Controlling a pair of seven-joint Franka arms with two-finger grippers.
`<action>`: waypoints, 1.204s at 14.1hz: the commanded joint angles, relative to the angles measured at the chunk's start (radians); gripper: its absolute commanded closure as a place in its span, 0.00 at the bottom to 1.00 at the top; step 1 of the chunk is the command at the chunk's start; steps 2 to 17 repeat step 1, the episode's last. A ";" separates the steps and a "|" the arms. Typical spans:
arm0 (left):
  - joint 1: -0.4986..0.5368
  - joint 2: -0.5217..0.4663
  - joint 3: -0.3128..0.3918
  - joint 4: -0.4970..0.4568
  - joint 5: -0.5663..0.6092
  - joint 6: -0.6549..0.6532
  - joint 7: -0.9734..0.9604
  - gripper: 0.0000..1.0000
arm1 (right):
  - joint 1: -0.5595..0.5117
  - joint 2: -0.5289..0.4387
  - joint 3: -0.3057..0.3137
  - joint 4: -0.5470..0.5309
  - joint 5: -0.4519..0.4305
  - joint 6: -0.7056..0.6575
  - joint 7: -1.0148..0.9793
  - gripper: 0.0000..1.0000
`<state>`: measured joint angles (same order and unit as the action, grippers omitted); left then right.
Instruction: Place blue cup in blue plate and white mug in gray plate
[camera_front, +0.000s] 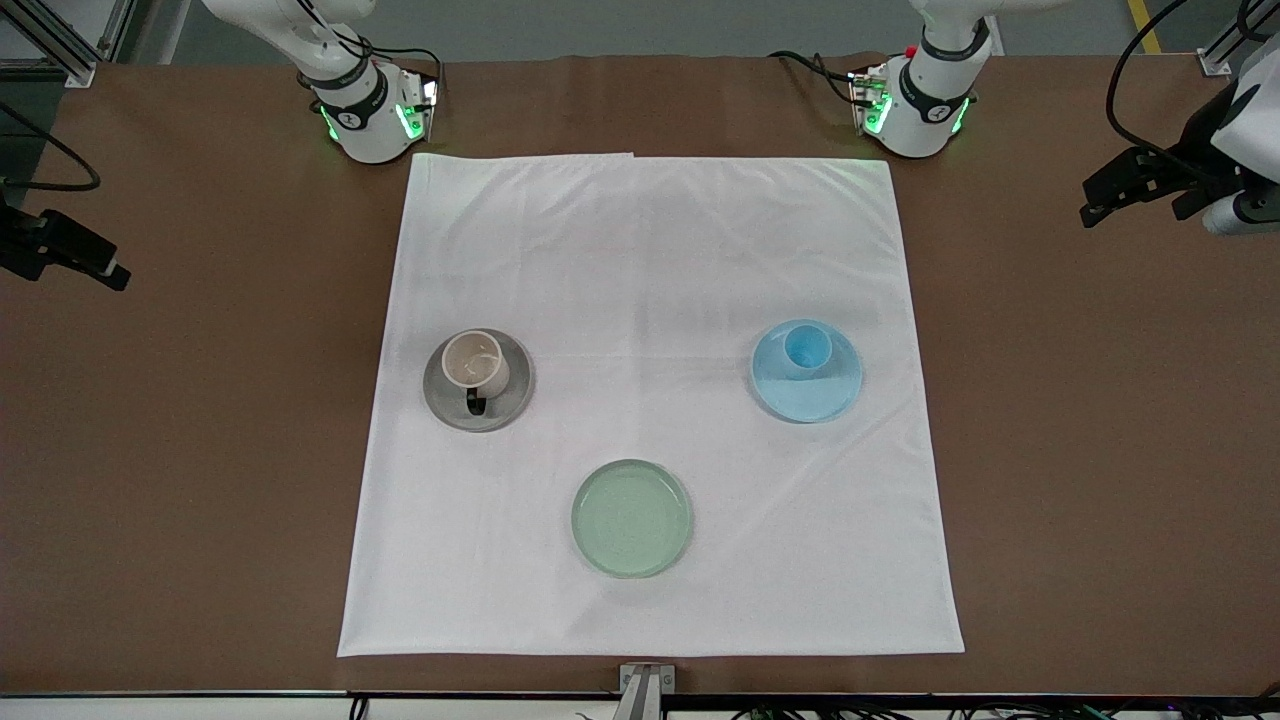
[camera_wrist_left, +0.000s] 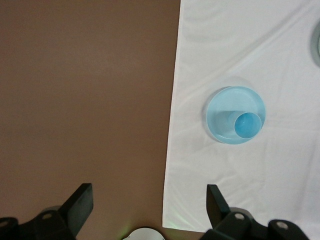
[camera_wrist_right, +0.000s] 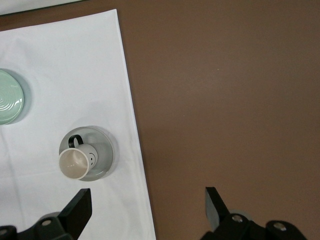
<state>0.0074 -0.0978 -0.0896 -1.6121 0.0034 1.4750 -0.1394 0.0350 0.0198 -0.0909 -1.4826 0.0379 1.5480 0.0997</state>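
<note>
The blue cup (camera_front: 806, 348) stands upright in the blue plate (camera_front: 818, 398) on the white cloth, toward the left arm's end. The white mug (camera_front: 477, 363) stands upright in the gray plate (camera_front: 507, 405), toward the right arm's end, its dark handle pointing at the front camera. My left gripper (camera_front: 1095, 208) is open and empty over the bare table; its wrist view shows the cup (camera_wrist_left: 248, 124) in the plate (camera_wrist_left: 222, 107) and the gripper (camera_wrist_left: 150, 200). My right gripper (camera_front: 105, 272) is open and empty; its wrist view shows the mug (camera_wrist_right: 75, 162), the plate (camera_wrist_right: 106, 150) and the gripper (camera_wrist_right: 148, 200).
A pale green plate (camera_front: 632, 518) lies empty on the white cloth (camera_front: 650, 250), nearer the front camera than both other plates; it also shows in the right wrist view (camera_wrist_right: 7, 97). Brown table (camera_front: 1100, 450) surrounds the cloth. The arm bases stand at the cloth's top corners.
</note>
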 joint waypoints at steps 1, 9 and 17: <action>0.006 0.003 -0.001 0.021 0.000 -0.007 0.027 0.00 | -0.012 0.009 0.008 0.028 -0.012 -0.005 -0.003 0.00; 0.006 0.003 -0.001 0.021 0.000 -0.007 0.027 0.00 | -0.012 0.009 0.008 0.028 -0.012 -0.005 -0.003 0.00; 0.006 0.003 -0.001 0.021 0.000 -0.007 0.027 0.00 | -0.012 0.009 0.008 0.028 -0.012 -0.005 -0.003 0.00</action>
